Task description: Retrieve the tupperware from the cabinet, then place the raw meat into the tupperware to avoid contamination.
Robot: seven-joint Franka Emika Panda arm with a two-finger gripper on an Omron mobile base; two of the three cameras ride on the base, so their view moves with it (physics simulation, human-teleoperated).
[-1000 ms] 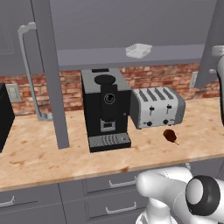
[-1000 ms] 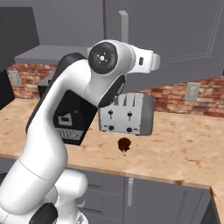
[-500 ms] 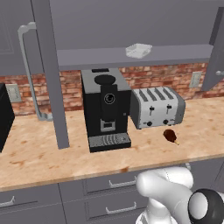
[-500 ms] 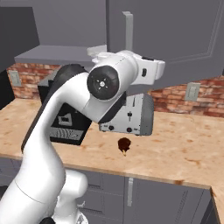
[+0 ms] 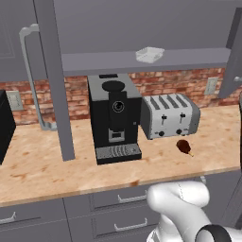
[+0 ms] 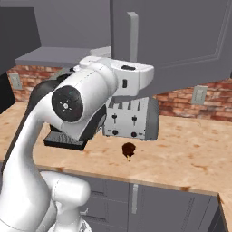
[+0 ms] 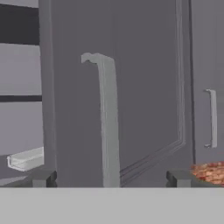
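Tupperware (image 5: pixel 150 54) sits on the open cabinet (image 5: pixel 142 28) shelf, above the toaster (image 5: pixel 169 115). Raw meat (image 5: pixel 184 146) lies on the counter (image 5: pixel 56 165) near the toaster's front. Gripper (image 7: pixel 111 178) jaws spread wide, empty, facing the door handle (image 7: pixel 107 122).

The glossy white rounded robot arm (image 6: pixel 68 136) has smooth, bulbous links. A dark grey disc-shaped joint cap (image 6: pixel 67 105) bears small pale markings. The two small dark square finger tips (image 7: pixel 43 178) are blocky.

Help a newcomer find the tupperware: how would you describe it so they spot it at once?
Look at the open grey upper cabinet above the black coffee machine and silver toaster. On its bottom shelf sits the tupperware, alone. It is a small, shallow, pale translucent rectangular container with a flared rim.
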